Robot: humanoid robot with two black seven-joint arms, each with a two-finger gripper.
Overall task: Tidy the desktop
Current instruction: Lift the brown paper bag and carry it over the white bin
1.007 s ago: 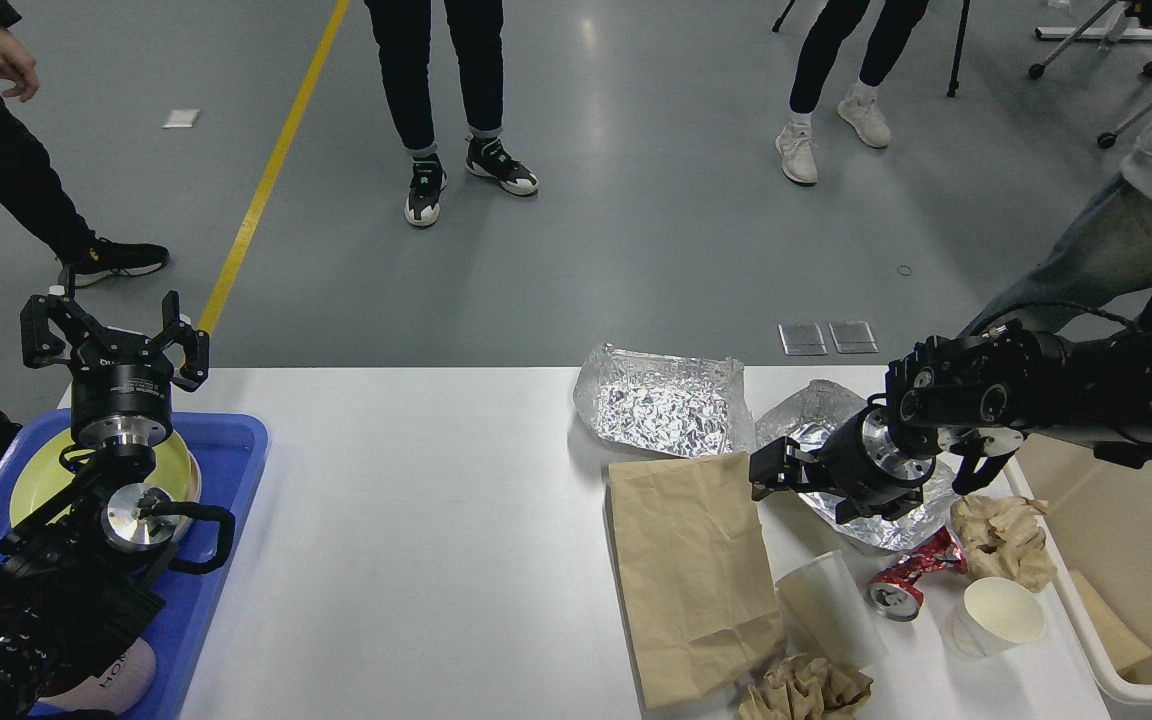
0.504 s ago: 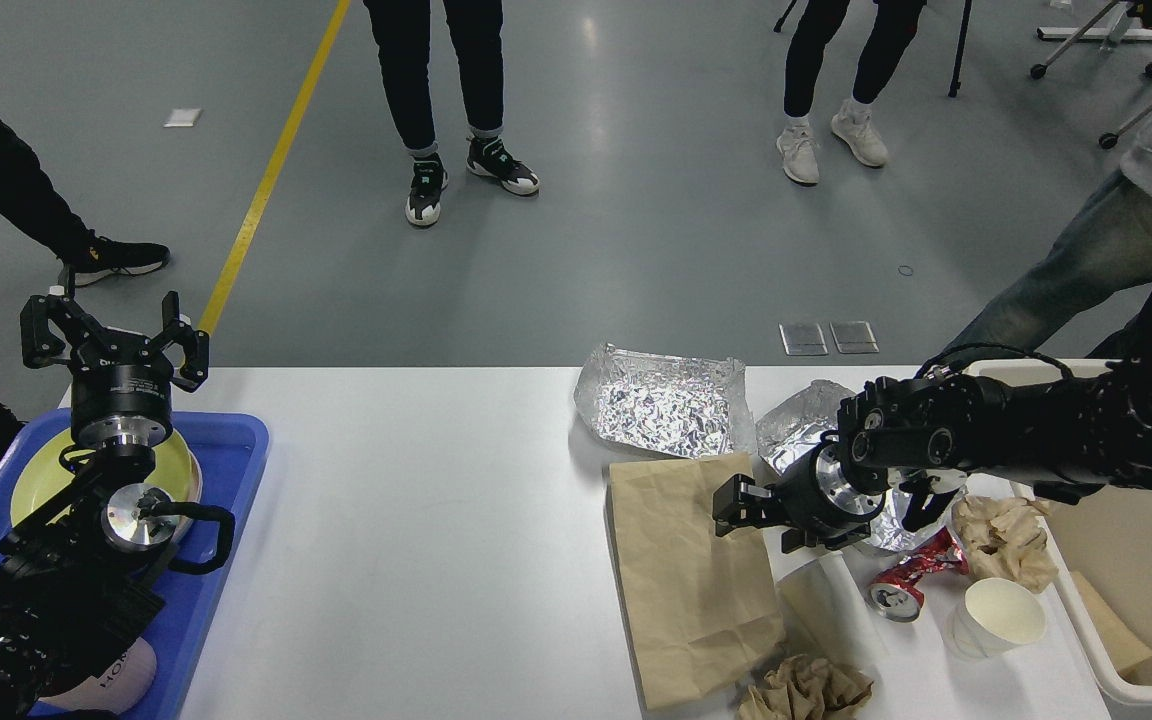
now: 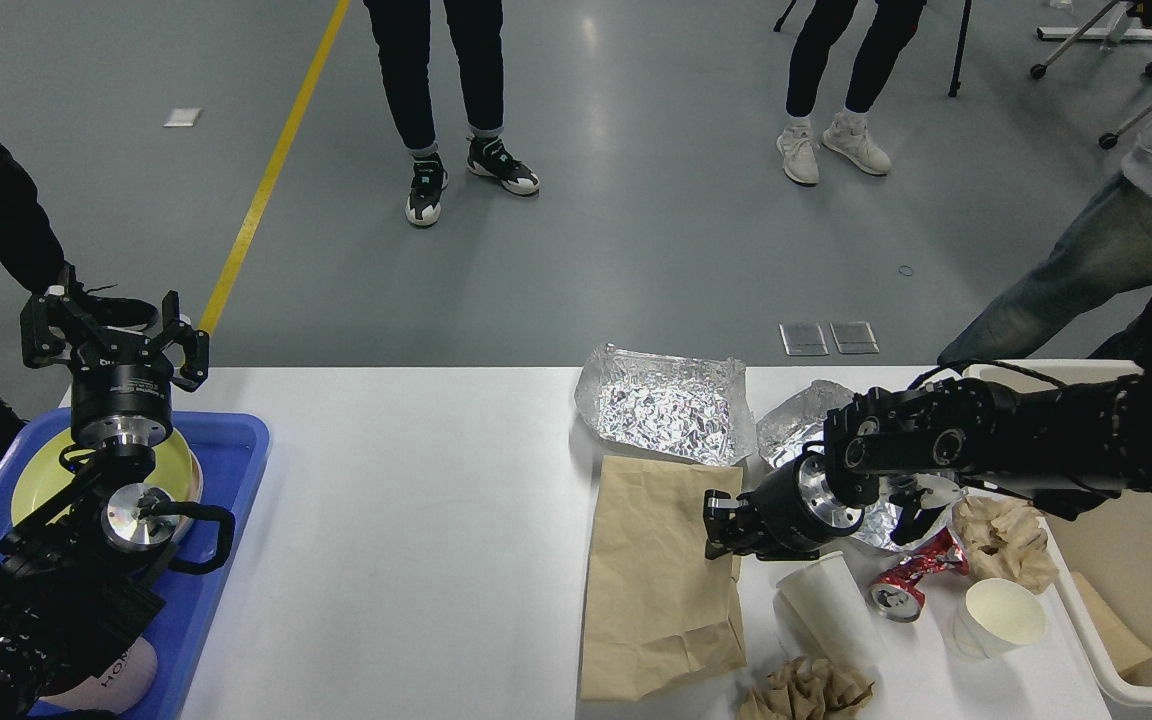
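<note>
The white desktop (image 3: 416,520) fills the lower part of the head view. On its right half lies a flat brown paper bag (image 3: 656,580). My right gripper (image 3: 719,524) sits low on the bag's right edge, its dark fingers over the paper; their gap is not readable. At the far left my left gripper (image 3: 114,335) is raised above a blue tray (image 3: 231,450), fingers spread wide and empty.
Two crumpled foil sheets (image 3: 661,405) (image 3: 801,420) lie behind the bag. A tipped white cup (image 3: 826,605), a crushed red can (image 3: 911,578), an upright cup (image 3: 1001,615) and brown paper wads (image 3: 1006,540) (image 3: 806,690) crowd the right. A beige bin (image 3: 1116,560) adjoins; a plate (image 3: 41,480) is in the tray. People stand beyond.
My right gripper has swept left and down from over the foil onto the bag's right edge. The bag has slid and turned to the left. The left arm has not moved.
</note>
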